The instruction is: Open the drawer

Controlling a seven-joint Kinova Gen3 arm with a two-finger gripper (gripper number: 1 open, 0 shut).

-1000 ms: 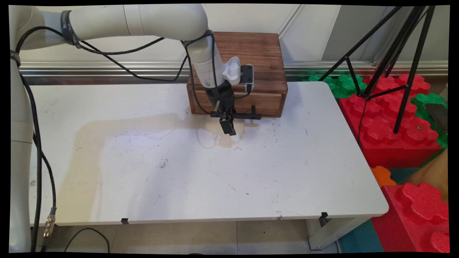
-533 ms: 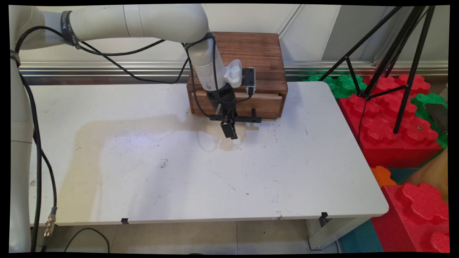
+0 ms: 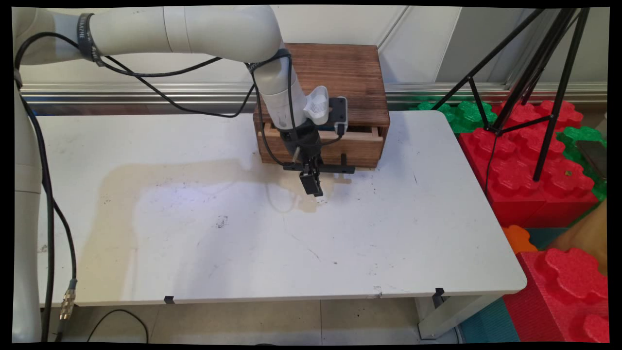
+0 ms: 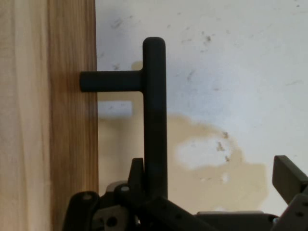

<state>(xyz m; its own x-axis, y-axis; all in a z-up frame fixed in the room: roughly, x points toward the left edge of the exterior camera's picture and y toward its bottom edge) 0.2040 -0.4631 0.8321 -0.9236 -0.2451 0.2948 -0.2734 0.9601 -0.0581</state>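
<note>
Pincer (image 3: 311, 181) straddles the black bar handle (image 3: 340, 169) of a drawer (image 3: 359, 143), its fingers wide open around the bar near the handle's left end as the main view shows it. In the hand view the handle (image 4: 154, 110) runs straight up from between the black linkage, one finger sitting tight against the bar on the wood side, while the other finger (image 4: 288, 178) shows well off to the opposite side of the picture. A short black post joins the bar to the drawer front (image 4: 72, 120), and the pale top edge of the drawer wall lies along the left side of that view. The drawer belongs to a dark wooden box (image 3: 340, 73) that stands at the far edge of the tabletop (image 3: 243, 243), somewhat toward the far right corner. The drawer stands partly pulled out of the box, with a dark gap showing above its light wooden rim. Under the handle and toward the middle of the tabletop spreads a tan shadow (image 3: 194, 170). Beyond the right edge of the tabletop, on the floor, sit large red foam blocks (image 3: 534, 165) with green ones behind them, and a black tripod (image 3: 539, 73) stands over them.
</note>
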